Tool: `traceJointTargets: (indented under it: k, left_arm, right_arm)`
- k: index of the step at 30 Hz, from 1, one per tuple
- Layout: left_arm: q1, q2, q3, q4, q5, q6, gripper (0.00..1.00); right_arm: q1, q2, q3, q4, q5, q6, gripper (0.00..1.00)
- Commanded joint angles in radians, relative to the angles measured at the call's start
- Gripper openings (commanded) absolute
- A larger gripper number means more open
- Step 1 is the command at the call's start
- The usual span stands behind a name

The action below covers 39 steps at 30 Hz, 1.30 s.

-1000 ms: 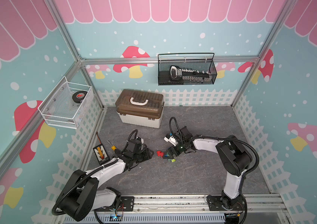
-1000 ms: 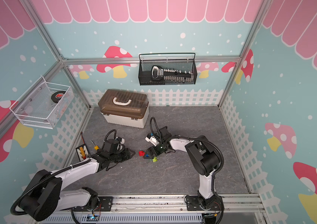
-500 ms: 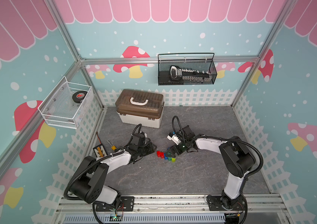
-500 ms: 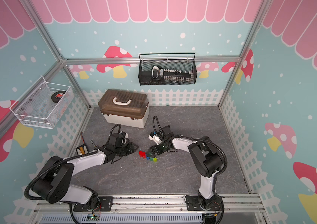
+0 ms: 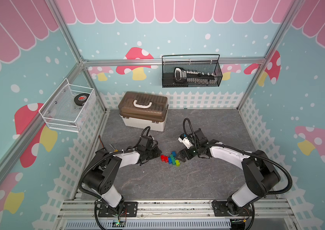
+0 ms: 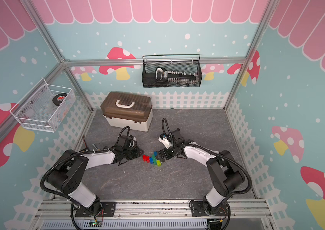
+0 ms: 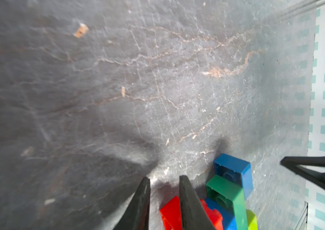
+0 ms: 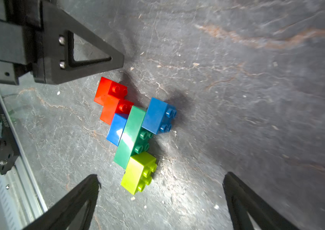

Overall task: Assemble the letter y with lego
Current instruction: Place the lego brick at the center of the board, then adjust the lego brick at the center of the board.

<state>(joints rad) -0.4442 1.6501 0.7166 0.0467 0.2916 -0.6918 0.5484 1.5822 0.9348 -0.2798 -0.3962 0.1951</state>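
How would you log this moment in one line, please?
letter y: assembled, flat on table; left gripper: partly open, closing, empty, by red end; right gripper: open, empty, by lime tip

A brown-lidded case [image 5: 157, 105] with a white handle stands on the grey stone-patterned floor [image 5: 177, 179] near the back fence. On the back wall hangs a black wire basket [image 5: 197, 82] holding a long black-and-silver tool [image 5: 179, 74]. A white mesh basket [image 5: 64, 113] on the left wall holds a black disc [image 5: 80, 98], and a partly hidden screwdriver [image 5: 112, 147] lies below it.
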Motion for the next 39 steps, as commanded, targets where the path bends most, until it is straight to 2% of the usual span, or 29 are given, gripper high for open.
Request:
traceJointTargets:
  k: [1, 11, 20, 31, 39]
  left_arm:
    - [-0.017, -0.019, -0.011, -0.006, 0.010, 0.009, 0.27]
    - [-0.122, -0.111, -0.077, -0.090, 0.011, -0.010, 0.26]
    - [-0.225, -0.160, -0.103, -0.154, 0.026, -0.034, 0.25]
    - [-0.199, -0.245, -0.100, -0.258, -0.127, 0.011, 0.27]
    - [-0.172, -0.155, -0.064, -0.168, -0.108, 0.017, 0.27]
  right_arm:
    - [-0.007, -0.045, -0.026, -0.031, 0.083, -0.007, 0.98]
    - [-0.011, -0.090, -0.061, -0.011, 0.192, 0.010, 0.97]
    - [-0.012, -0.092, -0.078, -0.001, 0.220, 0.017, 0.97]
    - [-0.012, -0.143, -0.108, 0.001, 0.267, 0.008, 0.97]
    - [-0.013, -0.189, -0.137, 0.004, 0.271, 0.018, 0.97]
